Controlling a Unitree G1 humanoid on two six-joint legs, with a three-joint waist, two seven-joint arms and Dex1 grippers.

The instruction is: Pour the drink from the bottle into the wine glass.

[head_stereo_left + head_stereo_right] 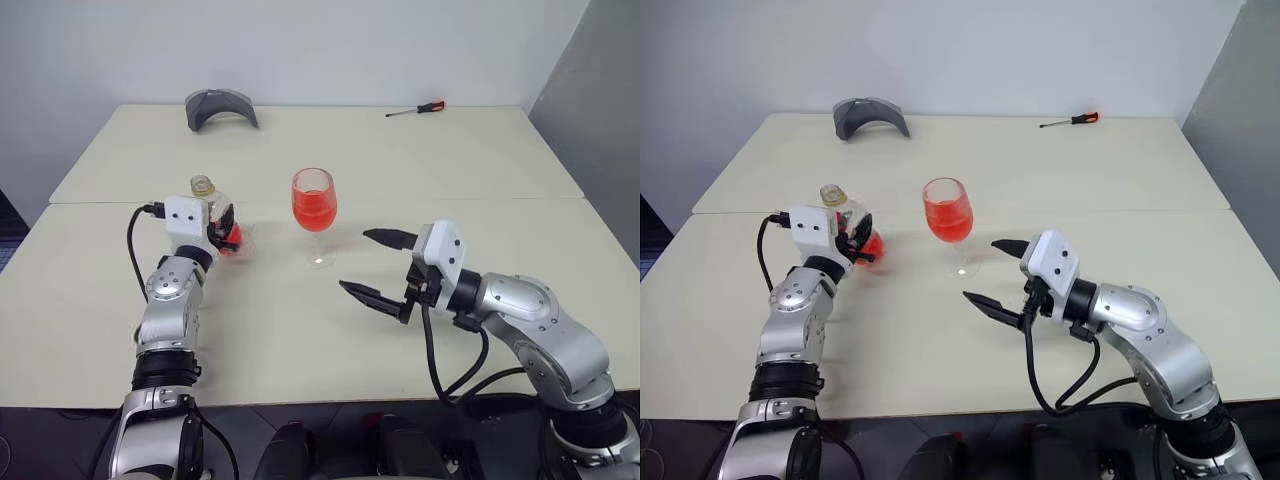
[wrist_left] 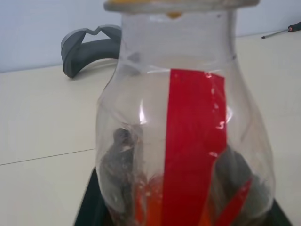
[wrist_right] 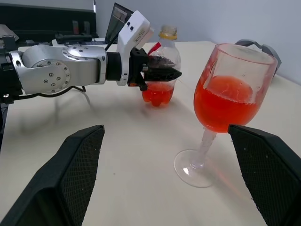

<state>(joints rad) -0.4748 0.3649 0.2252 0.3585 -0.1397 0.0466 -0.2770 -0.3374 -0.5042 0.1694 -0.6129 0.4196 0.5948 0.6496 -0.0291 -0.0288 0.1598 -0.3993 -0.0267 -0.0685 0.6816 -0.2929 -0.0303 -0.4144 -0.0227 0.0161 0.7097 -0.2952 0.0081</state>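
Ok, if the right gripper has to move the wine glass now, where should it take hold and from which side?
Probably the stem of the wine glass, just under the bowl, coming in level from the robot's right, where the open right gripper already faces it. The glass stands upright, its bowl about half full of the red drink, so keep it vertical.

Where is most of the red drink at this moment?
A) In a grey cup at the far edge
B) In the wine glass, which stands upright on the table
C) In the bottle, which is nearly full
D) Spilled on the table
B: the wine glass stands upright, about half full of the drink, while the bottle has only a little red at its bottom.
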